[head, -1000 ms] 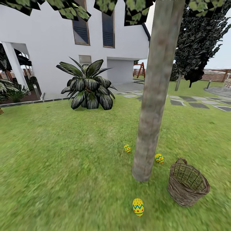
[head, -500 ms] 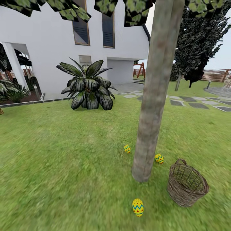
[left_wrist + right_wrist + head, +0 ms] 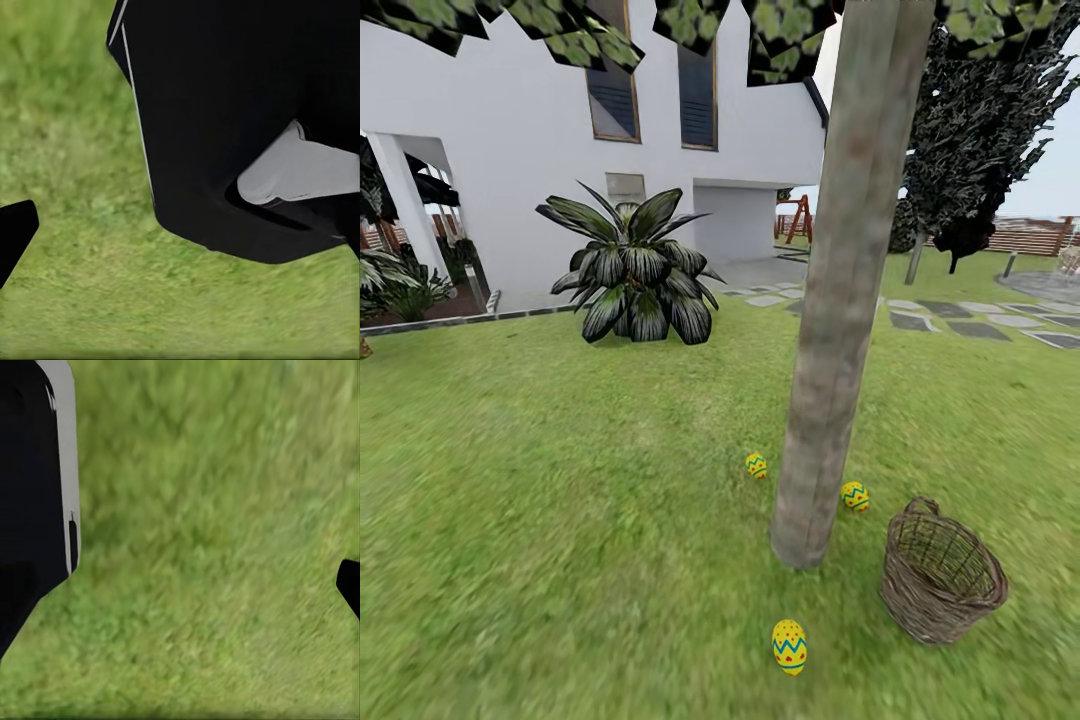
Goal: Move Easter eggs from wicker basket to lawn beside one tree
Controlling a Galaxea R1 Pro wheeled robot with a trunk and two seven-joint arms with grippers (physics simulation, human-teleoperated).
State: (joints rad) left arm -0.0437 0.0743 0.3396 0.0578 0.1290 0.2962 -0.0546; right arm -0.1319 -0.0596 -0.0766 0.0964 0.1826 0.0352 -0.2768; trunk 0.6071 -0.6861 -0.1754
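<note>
Left gripper: the left wrist view gives a black finger tip at one edge and a large black-and-grey robot body part over grass; whether it is open or closed I cannot tell, and nothing shows between the fingers.
Right gripper: the right wrist view gives a black-and-grey finger at one edge and a small dark tip at the opposite edge, wide apart with bare grass between them (spread open, holding nothing).
Tree: the thick grey-brown trunk rises from the lawn right of centre in the head view.
Near egg: a yellow patterned egg lies on the grass, nearer than the trunk base and a little apart from it.
Left egg: a second egg lies just left of the trunk.
Right egg: a third egg lies just right of the trunk, between trunk and basket.
Wicker basket: the brown basket stands tilted on the grass, right of the trunk; no egg shows inside it.
Far side: a broad-leaved bush before the white house, stepping stones and a dark tree to the right.
Views: the head view alone gives the eggs, basket and tree; the wrist views give grass and robot parts.
</note>
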